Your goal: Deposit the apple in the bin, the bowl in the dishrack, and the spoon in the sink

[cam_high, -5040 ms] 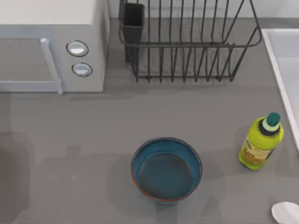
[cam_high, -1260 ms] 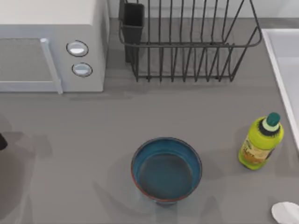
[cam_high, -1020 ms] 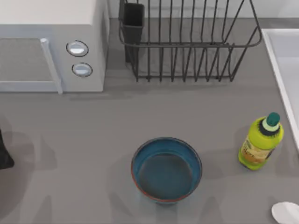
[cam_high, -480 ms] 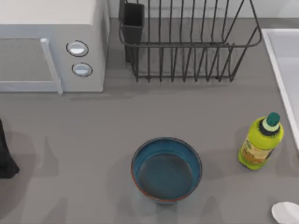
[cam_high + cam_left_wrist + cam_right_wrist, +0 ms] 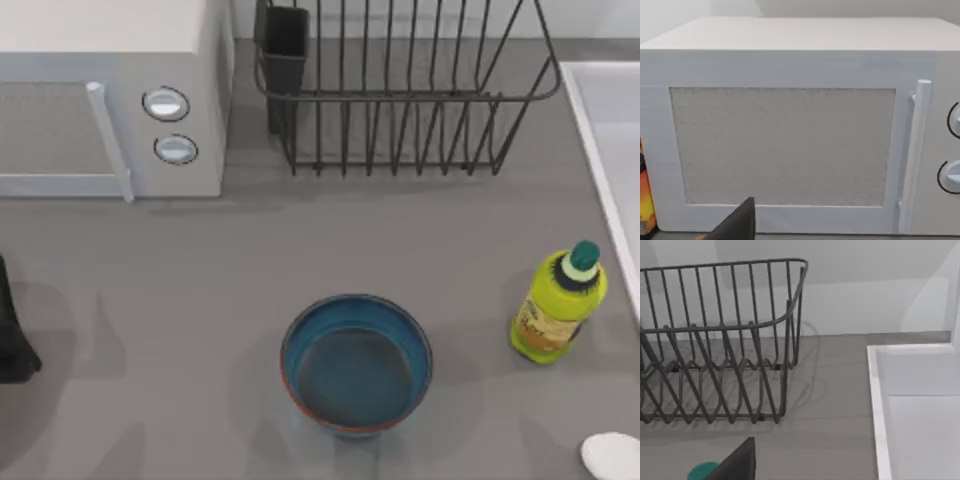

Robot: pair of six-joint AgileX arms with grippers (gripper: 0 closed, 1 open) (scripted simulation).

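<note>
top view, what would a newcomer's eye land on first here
Probably the teal-blue bowl, standing alone in the middle near the table's front edge, and the yellow-green bottle upright to its right beside the sink. Behind them, the black dishrack and the white microwave span the back.

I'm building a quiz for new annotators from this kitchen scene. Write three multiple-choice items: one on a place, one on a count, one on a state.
1. Where does the bottle stand?
A. Inside the dishrack
B. On the table beside the sink's rim
C. On top of the microwave

2. How many round knobs does the microwave show?
A. Two
B. Four
C. None

3. What is in the bowl?
A. The spoon
B. The bottle
C. Nothing

Answers:
1 B: in the top view it stands upright at the right, left of the sink.
2 A: two knobs sit right of the door handle.
3 C: its teal inside is bare; the spoon lies apart, at the bottom right corner.
</note>
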